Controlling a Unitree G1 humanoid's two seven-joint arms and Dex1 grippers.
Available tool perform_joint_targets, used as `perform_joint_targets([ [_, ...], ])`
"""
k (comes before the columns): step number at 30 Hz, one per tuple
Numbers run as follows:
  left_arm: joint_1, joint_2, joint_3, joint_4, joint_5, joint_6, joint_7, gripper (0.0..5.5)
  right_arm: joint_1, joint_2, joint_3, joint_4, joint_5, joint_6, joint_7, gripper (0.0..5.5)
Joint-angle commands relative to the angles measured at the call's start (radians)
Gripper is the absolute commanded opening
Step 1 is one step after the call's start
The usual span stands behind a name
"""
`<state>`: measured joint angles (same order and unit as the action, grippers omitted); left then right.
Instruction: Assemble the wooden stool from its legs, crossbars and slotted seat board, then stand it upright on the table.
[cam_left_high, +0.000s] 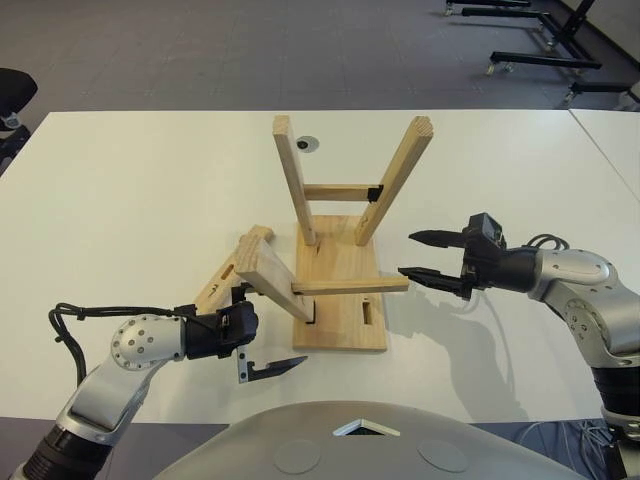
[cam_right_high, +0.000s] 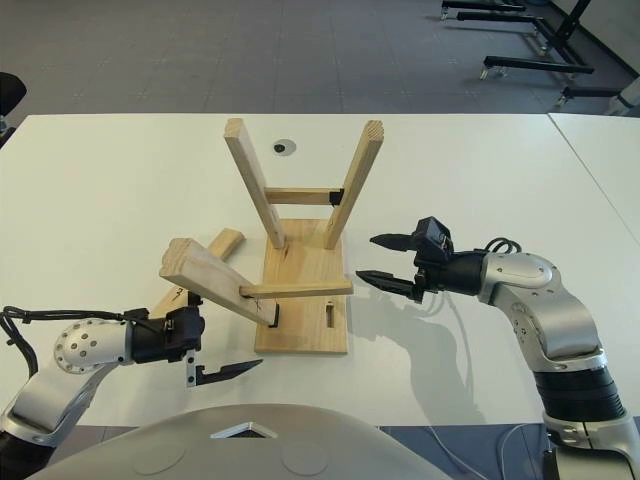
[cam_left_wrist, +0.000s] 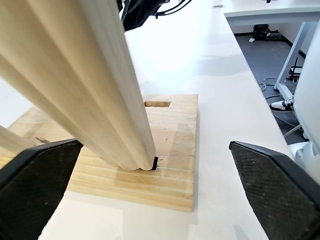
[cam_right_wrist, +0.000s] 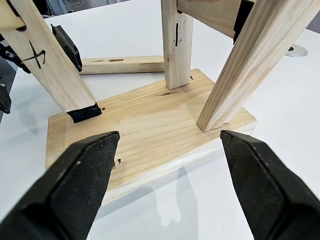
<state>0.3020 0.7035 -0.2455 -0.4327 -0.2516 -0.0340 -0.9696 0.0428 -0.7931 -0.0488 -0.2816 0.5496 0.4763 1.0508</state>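
Seat board (cam_left_high: 345, 305): flat on surface (cam_left_high: 150, 200).
Tilted leg (cam_left_high: 268, 268): apparently seated in near slot, between the spread fingers of left hand (cam_left_wrist: 155, 146).
Right hand (cam_left_high: 407, 254): open, beside crossbar (cam_left_high: 350, 286) end.

Seat board (cam_left_high: 345, 330) flat on table (cam_left_high: 140, 200). Far leg pair (cam_left_high: 295, 180), joined by crossbar (cam_left_high: 338, 191), stands in its slots. Third leg (cam_left_high: 272, 275), carrying second crossbar (cam_left_high: 350, 286), leans, apparently seated in near slot. Fourth leg (cam_left_high: 213, 287) lies flat beside the board.

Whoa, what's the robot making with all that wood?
It is building a wooden stool upside down. The seat board lies flat on the table, with two legs and a crossbar standing at its far end. A third leg leans between the open left gripper, its own crossbar pointing toward the open right gripper. Another leg lies alongside.
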Motion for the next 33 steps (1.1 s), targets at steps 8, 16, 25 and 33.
perform_joint_targets([
  [8, 0.033, 0.114, 0.295, -0.086, -0.272, 0.048, -0.093, 5.37, 0.014, 0.003, -0.017, -0.006, 0.001, -0.002, 0.003, 3.72],
  [16, 0.065, 0.215, 0.558, -0.252, -0.750, 0.312, -0.126, 5.37, 0.022, 0.008, -0.026, -0.006, 0.013, 0.003, 0.015, 3.72],
  [25, -0.256, 0.120, 0.653, -0.225, -1.093, 0.377, 0.181, 5.37, 0.004, 0.028, -0.012, -0.005, 0.017, 0.012, 0.015, 3.72],
  [33, -0.472, 0.035, 0.496, -0.268, -1.207, 0.462, 0.385, 5.37, -0.026, 0.061, 0.017, 0.000, 0.009, 0.009, -0.007, 3.72],
])
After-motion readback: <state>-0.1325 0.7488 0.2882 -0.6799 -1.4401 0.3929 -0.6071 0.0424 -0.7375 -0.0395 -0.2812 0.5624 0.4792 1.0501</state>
